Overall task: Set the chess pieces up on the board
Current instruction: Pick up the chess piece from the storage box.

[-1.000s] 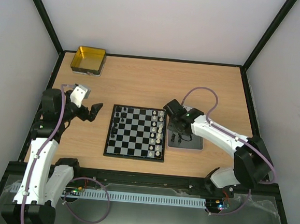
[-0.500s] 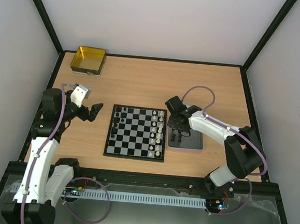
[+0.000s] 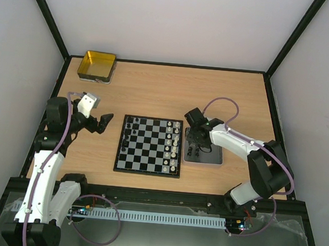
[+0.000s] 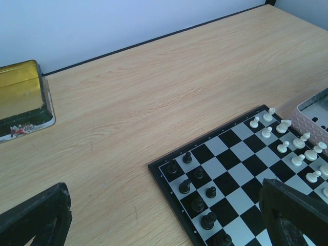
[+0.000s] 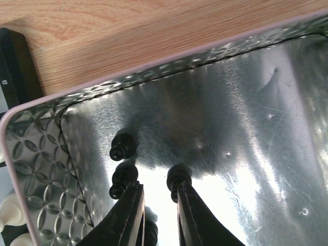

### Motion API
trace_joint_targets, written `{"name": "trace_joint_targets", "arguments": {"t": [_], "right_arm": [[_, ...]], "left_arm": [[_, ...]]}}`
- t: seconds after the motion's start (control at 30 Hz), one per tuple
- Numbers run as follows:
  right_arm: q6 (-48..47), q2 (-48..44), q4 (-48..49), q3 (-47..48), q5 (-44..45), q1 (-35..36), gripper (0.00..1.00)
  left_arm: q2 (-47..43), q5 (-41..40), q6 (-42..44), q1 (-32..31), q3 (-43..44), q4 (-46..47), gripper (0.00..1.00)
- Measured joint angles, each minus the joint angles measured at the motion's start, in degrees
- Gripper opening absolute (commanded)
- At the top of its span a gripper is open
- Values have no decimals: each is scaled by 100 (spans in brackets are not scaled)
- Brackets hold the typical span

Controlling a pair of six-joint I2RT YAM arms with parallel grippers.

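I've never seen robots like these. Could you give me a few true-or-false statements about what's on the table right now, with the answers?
1. The left pincer stands open, holding nothing. True.
2. The right pincer hangs over the board. False: it reaches down into the metal tray beside the board.
3. White pieces stand along the board's edge nearest the tray. True.
4. The gold tin touches the board. False: it sits at the far left corner of the table, well apart.
5. Black pieces lie in the tray. True.
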Motion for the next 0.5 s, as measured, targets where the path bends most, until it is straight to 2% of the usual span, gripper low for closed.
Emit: {"name": "trace_joint_targets", "arguments": {"t": [0.5], "right_arm": [[-39,24,210,-164,-61,-96,18]], "left_arm": [[7,37,17,0,0,0,99]]}}
